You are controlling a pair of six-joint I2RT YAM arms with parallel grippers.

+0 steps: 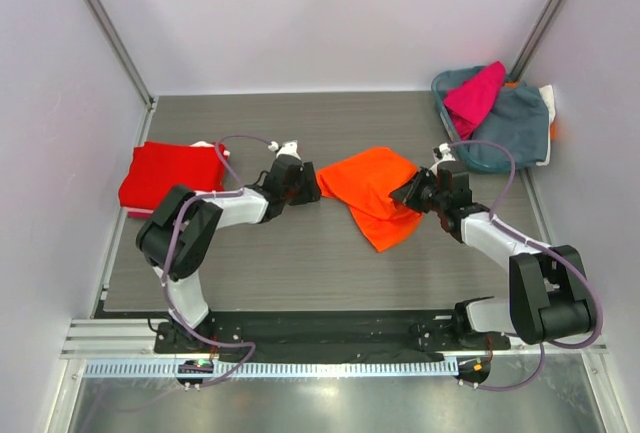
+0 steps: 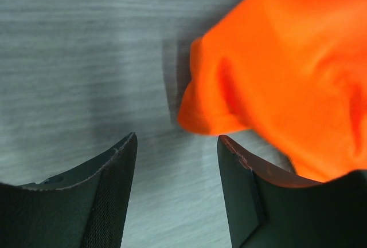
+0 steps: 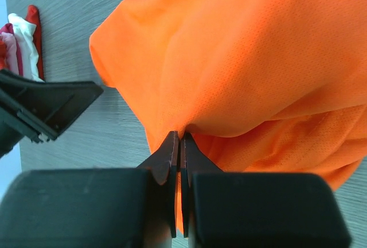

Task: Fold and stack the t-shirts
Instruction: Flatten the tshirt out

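The bright orange t-shirt (image 1: 375, 193) lies bunched at the middle of the table. My right gripper (image 1: 412, 191) is shut on its right edge, the fabric (image 3: 241, 59) pinched between the closed fingertips. My left gripper (image 1: 312, 189) is open just left of the shirt; the shirt's corner (image 2: 275, 65) lies ahead of the spread fingers, not between them. The red t-shirt (image 1: 172, 177) lies folded at the left edge of the table. The magenta t-shirt (image 1: 474, 93) lies on top of the basket at the back right.
A blue-grey basket (image 1: 470, 153) with teal-grey cloth (image 1: 515, 123) stands at the back right corner. White and red cloth (image 3: 20, 36) shows at the far left of the right wrist view. Walls enclose the left, back and right sides of the table.
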